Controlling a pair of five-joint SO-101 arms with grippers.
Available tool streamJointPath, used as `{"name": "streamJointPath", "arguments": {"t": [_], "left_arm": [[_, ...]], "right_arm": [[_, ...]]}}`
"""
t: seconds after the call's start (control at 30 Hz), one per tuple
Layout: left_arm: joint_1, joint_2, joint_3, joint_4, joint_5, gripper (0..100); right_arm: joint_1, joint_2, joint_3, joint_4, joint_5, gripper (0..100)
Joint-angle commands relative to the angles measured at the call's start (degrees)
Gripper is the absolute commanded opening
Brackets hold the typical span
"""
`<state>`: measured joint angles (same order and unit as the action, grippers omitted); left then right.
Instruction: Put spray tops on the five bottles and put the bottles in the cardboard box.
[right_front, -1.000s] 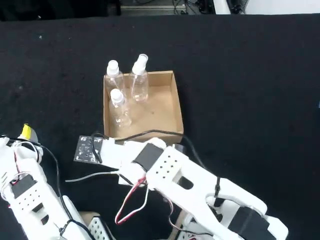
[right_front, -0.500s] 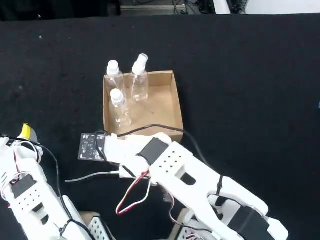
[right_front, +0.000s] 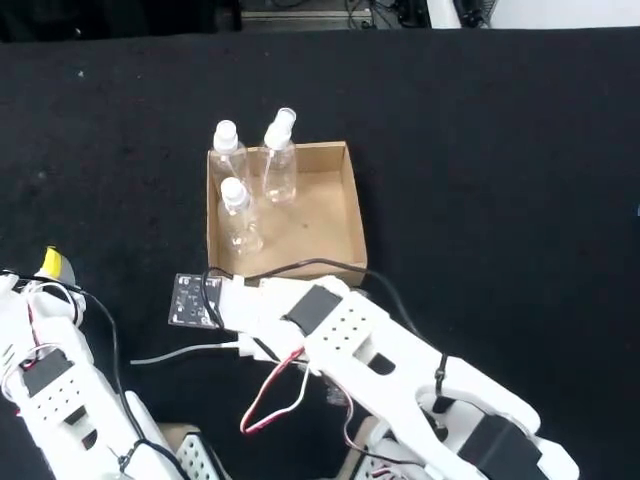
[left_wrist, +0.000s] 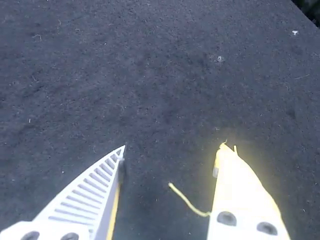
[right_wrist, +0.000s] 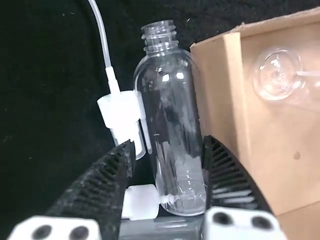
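High view
Box (right_front: 356, 215): brown cardboard, open on top, on the black table (right_front: 500, 150).
Bottles inside: left back bottle (right_front: 230, 160), right back bottle (right_front: 280, 170), front bottle (right_front: 240, 225); all clear with white spray tops, standing up in the left part of the box.
Right arm (right_front: 340, 330): white, stretched over the table just in front of the near wall of the box.
Small board (right_front: 192, 300): dark, at the end of that arm; marks too small to read.

Left wrist view
Left pincer (left_wrist: 172, 155): spread wide, holding nothing, white on one side and yellow on the other, over the table.

Right wrist view
Open bottle (right_wrist: 172, 125): clear, round shoulders, screw neck with no top, lying just beside the outer wall of the box.
Loose spray top (right_wrist: 122, 120): white, with a long thin tube, touching the other side of that bottle.
Right pincer (right_wrist: 169, 147): around the open bottle; cannot tell if squeezing or loose.
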<state>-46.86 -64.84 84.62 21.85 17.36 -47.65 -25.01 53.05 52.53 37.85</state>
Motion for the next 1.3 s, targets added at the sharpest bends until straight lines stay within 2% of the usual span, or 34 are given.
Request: {"name": "streamJointPath", "arguments": {"t": [0.0, 0.13, 0.27, 0.47, 0.6, 0.87, 1.2, 1.27], "left_arm": [[-0.5, -0.6, -1.0, -1.2, 0.1, 25], [-0.5, -0.6, -1.0, -1.2, 0.1, 25], [-0.5, -0.6, -1.1, -1.2, 0.1, 25], [-0.5, -0.6, -1.2, -1.2, 0.1, 25], [-0.5, -0.6, -1.2, -1.2, 0.1, 25], [-0.6, -0.7, -1.1, -1.2, 0.1, 25], [-0.6, -0.7, -1.1, -1.2, 0.1, 25], [-0.6, -0.7, -1.1, -1.2, 0.1, 25]], "right_arm": [[0.6, 0.0, 0.7, 2.4, -0.1, 18.8], [0.9, 0.0, -2.6, 7.6, -0.2, 18.8], [0.9, 0.0, -4.7, 8.5, -0.6, 19.0], [0.7, 0.4, -6.4, 8.1, -1.8, 31.5], [0.9, 0.5, -5.9, 6.2, -1.7, 28.3], [1.0, 6.9, -5.2, 2.8, -1.7, 28.3], [0.9, 9.2, -5.5, 2.8, -1.7, 27.8], [0.9, 9.0, -5.1, 2.7, -1.7, 24.8]]}}
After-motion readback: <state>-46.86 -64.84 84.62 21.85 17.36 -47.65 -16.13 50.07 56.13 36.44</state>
